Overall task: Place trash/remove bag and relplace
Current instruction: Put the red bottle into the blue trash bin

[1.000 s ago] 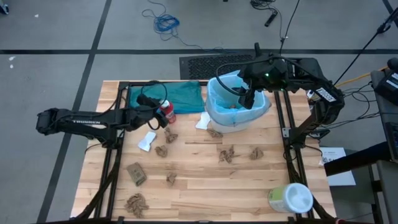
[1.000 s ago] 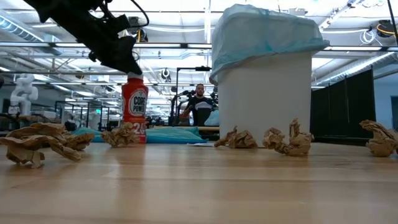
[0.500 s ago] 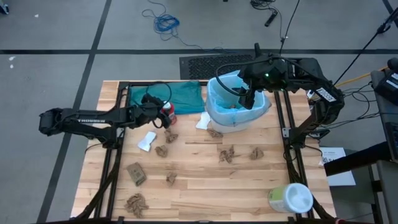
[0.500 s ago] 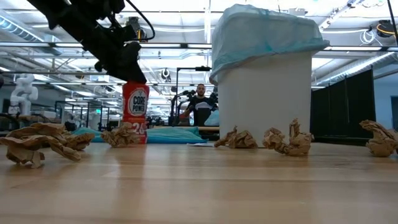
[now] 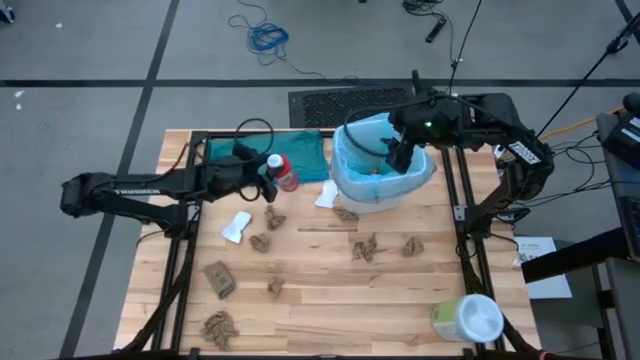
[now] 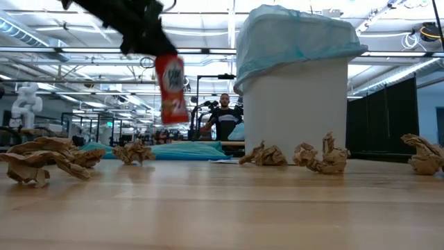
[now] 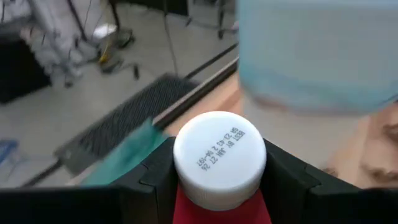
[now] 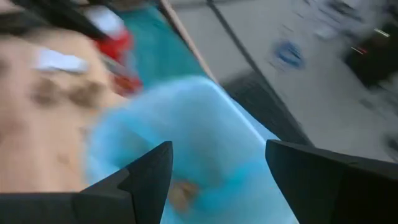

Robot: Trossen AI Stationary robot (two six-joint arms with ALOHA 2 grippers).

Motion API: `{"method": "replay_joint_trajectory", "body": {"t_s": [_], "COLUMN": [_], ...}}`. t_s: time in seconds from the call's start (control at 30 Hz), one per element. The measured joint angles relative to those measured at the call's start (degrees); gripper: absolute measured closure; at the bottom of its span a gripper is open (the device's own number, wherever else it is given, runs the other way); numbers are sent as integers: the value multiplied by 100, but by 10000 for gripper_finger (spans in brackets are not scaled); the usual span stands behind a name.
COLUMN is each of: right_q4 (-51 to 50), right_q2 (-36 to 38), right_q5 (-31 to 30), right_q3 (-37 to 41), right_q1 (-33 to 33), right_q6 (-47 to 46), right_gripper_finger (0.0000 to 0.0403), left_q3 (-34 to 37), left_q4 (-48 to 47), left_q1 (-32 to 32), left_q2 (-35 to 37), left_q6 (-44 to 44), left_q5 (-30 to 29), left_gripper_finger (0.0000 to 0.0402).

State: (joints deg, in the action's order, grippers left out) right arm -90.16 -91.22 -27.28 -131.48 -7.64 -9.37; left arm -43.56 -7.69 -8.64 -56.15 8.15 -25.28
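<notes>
The small red bottle [image 5: 284, 178] with its white cap [image 7: 219, 151] is in the air left of the white bin [image 6: 295, 104], held in my left gripper [image 7: 221, 180]. The light-blue bag [image 6: 291, 38] lines the bin and folds over its rim. My right gripper [image 8: 217, 177] hovers open over the bin's mouth [image 5: 385, 160], touching nothing. Brown paper wads [image 5: 365, 247] and white scraps [image 5: 237, 227] lie scattered on the table. My left gripper pinches the bottle's neck [image 7: 217, 202] just under the white cap, with one finger [image 7: 160, 177] on each side. The arm slants down from the table's left. The bottle [image 6: 171, 89] is lifted clear and hangs tilted below the fingers.
A teal-green bag [image 5: 290, 155] lies flat at the far edge, left of the bin. A white-and-green wipes tub [image 5: 467, 320] stands at the near right corner. More wads [image 6: 41, 156] lie on the near left. A person [image 6: 223, 121] stands in the room behind.
My left gripper came down onto the bottle's top, took hold and lifted it off the table, moving up and right toward the bin. The bottle stood upright on the table before and now hangs tilted in the air. The right arm has barely moved.
</notes>
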Motion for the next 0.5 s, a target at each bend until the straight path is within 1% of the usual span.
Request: {"method": "replay_joint_trajectory", "body": {"t_s": [0.07, 0.17, 0.27, 0.33, 0.37, 0.4, 0.43, 0.5], "right_q4": [61, 27, 19, 19, 16, 30, 60, 147], "right_q2": [20, 81, 96, 91, 88, 80, 74, 57], "right_q5": [-290, -370, -641, -609, -372, 21, 486, 1213], "right_q3": [41, 68, 65, 65, 65, 65, 64, 65], "right_q1": [-67, -167, -442, -667, -763, -841, -861, -754], "right_q6": [-225, -473, -493, -496, -460, -364, -256, -144], "right_gripper_finger": [174, 218, 285, 336, 364, 383, 392, 390], "left_q3": [-249, -555, -822, -971, -1056, -1140, -1210, -1315], "left_q4": [-23, -16, -14, -25, -33, -55, -67, -60], "left_q1": [56, 133, 226, 296, 323, 347, 363, 382], "left_q2": [1, 3, 2, 3, 3, 3, 3, 7], "left_q6": [-189, -365, -568, -676, -739, -821, -885, -1035], "left_q5": [31, 219, 298, 306, 304, 310, 310, 308], "left_gripper_finger": [226, 226, 226, 226, 226, 226, 226, 226]}}
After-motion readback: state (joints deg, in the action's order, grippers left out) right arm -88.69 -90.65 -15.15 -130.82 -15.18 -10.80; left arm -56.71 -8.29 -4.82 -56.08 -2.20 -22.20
